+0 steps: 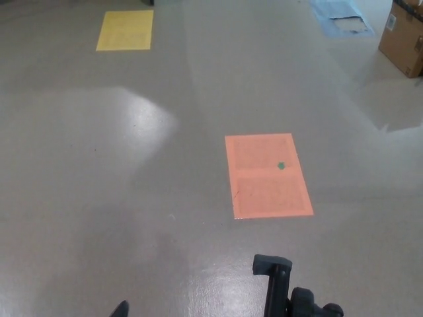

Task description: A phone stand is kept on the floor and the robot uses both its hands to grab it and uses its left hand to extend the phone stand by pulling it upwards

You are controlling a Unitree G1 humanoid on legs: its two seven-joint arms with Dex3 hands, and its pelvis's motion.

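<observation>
The slim black phone stand (pixel 277 284) stood at the floor's near edge, the right hand (pixel 310 307) apparently grasping it, the left hand's (pixel 121 308) fingers indiscernible; a one-handed hold risked tipping.

We saw a glossy grey floor (pixel 99 198), an orange patch (pixel 268 175) centre, yellow patch (pixel 125 30) at eleven o'clock, cardboard box (pixel 403 36) at two.
</observation>
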